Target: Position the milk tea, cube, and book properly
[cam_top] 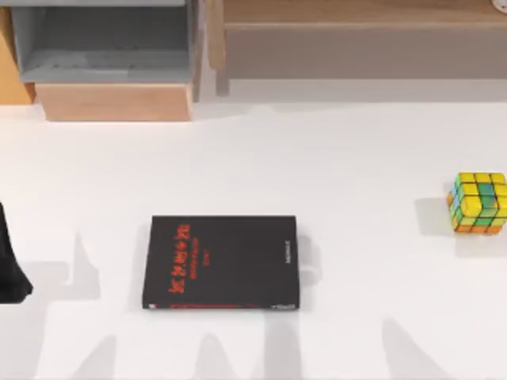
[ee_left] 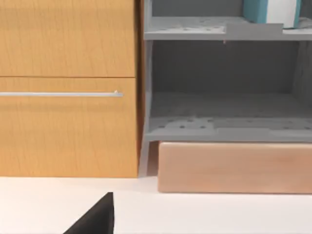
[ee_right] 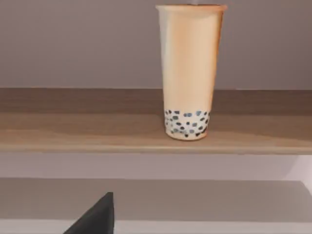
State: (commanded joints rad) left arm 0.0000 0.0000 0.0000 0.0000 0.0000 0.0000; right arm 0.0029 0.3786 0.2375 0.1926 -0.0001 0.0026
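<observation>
The book (cam_top: 222,261) lies flat on the white table, a little left of the middle, black cover with red characters facing up. The cube (cam_top: 478,203) sits alone near the table's right edge, showing yellow, green and orange tiles. The milk tea (ee_right: 191,73), a tall cream cup with dark pearls at its bottom, stands upright on a wooden shelf (ee_right: 97,131) straight ahead of my right gripper (ee_right: 95,219). A dark part of that gripper shows well short of the cup. My left arm (cam_top: 12,261) is parked at the table's left edge, far from the book, its gripper (ee_left: 95,219) facing the cabinet.
A wooden cabinet (ee_left: 68,87) with a bar handle stands at the back left. Beside it is a grey open shelf unit (cam_top: 107,43) above a pale wooden block (cam_top: 115,101). A teal and white item (ee_left: 270,10) sits on the unit's upper shelf. The wooden shelf (cam_top: 356,39) spans the back right.
</observation>
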